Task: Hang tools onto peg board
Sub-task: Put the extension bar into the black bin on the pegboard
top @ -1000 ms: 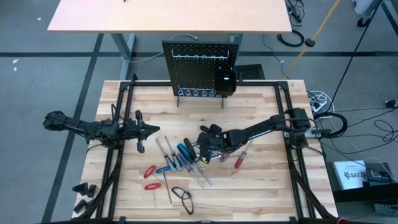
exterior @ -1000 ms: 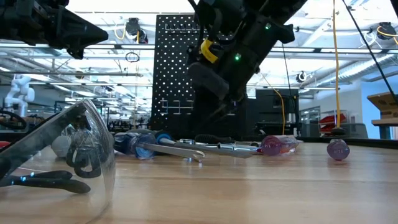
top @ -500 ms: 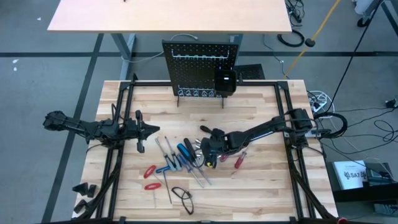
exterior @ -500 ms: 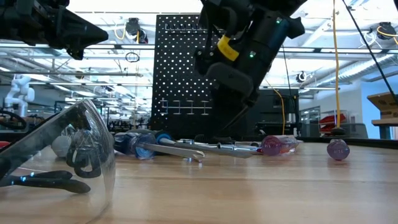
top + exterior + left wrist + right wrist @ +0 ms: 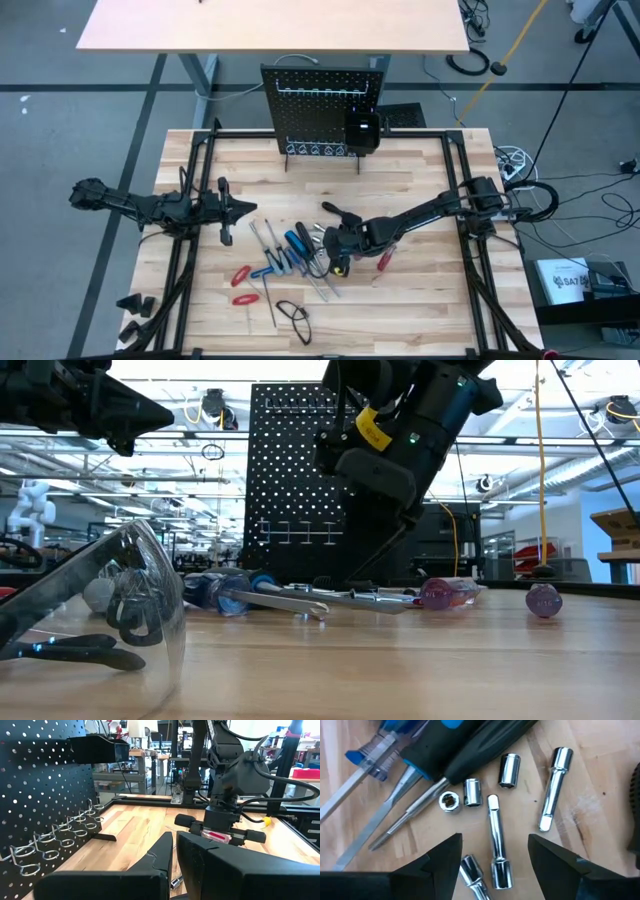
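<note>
Pale wood forms the table (image 5: 420, 170), and at its upper centre in the high view the black peg board (image 5: 322, 108) is seen upright, with a row of hooks (image 5: 318, 150) along its lower edge and a small black bin (image 5: 361, 133) at its lower right. The tools (image 5: 285, 262) are spread flat on the wood in the lower centre of that view, well apart from the peg board: blue-handled and black-handled screwdrivers, thin rods, red-handled pieces to the left. The right gripper (image 5: 335, 252) is lowered over the right edge of this pile, its fingers (image 5: 432, 865) held apart with nothing between them; framed between them in the right wrist view are a silver extension bar (image 5: 496, 842) and loose sockets (image 5: 472, 792). The left gripper (image 5: 243, 209) is parked at the left of the high view, fingers together, empty. Safety glasses (image 5: 95, 605) fill the lower left of the low view
</note>
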Robot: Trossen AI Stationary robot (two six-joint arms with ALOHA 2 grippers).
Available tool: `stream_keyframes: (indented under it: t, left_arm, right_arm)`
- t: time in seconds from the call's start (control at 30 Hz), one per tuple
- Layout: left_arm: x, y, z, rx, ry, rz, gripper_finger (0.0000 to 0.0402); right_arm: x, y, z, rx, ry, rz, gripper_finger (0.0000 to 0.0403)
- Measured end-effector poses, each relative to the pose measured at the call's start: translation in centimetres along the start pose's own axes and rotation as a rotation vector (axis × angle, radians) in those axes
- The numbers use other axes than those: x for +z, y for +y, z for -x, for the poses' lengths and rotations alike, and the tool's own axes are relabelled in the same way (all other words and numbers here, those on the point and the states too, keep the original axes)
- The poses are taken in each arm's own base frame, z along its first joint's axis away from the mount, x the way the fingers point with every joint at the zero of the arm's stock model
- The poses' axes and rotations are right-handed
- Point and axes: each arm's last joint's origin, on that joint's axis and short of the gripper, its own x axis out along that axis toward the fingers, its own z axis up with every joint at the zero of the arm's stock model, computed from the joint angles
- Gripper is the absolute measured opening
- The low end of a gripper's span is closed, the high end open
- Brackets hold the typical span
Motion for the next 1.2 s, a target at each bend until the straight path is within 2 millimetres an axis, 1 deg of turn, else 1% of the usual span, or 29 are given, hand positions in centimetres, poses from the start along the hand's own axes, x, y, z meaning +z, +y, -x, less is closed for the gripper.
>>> stream_keyframes:
  t: [0.07,0.2,0.3,0.4,0.6,0.63,0.83,0.93,1.03,1.1,1.2]
  left_arm:
    - [0.0,0.0,0.0,0.0,0.0,0.0,0.0032]
    - [0.0,0.0,0.0,0.0,0.0,0.0,0.0032]
    - [0.0,0.0,0.0,0.0,0.0,0.001,0.0032]
    - [0.0,0.0,0.0,0.0,0.0,0.001,0.0032]
    - [0.0,0.0,0.0,0.0,0.001,0.001,0.0032]
    - [0.0,0.0,0.0,0.0,0.0,0.001,0.0032]
    - [0.0,0.0,0.0,0.0,0.0,0.001,0.0032]
    - [0.0,0.0,0.0,0.0,0.0,0.001,0.0032]
    - [0.0,0.0,0.0,0.0,0.001,0.0,0.0032]
    - [0.0,0.0,0.0,0.0,0.001,0.0,0.0032]
    - [0.0,0.0,0.0,0.0,0.001,0.0,0.0032]
  right_arm:
    - [0.0,0.1,-0.3,0.001,-0.005,-0.012,0.0219]
    - [-0.4,0.2,-1.8,-0.004,0.005,-0.01,0.0218]
    - [-0.6,0.2,-2.2,-0.012,0.017,-0.026,0.0204]
    - [-0.7,0.2,-2.2,-0.016,0.023,-0.043,0.0163]
    - [-0.7,0.1,-2.3,-0.023,0.031,-0.042,0.0033]
    - [-0.7,0.0,-2.3,-0.026,0.03,-0.043,0.0026]
    - [-0.4,-0.3,-1.8,-0.064,-0.004,-0.03,0.0026]
    - [0.3,-0.4,-0.5,-0.07,-0.05,-0.025,0.0026]
    - [1.4,-0.6,1.8,-0.059,-0.121,-0.017,0.0026]
    - [2.2,-0.8,3.9,-0.072,-0.185,-0.011,0.0026]
    - [3.4,-1.5,7.5,-0.099,-0.301,0.006,0.0026]
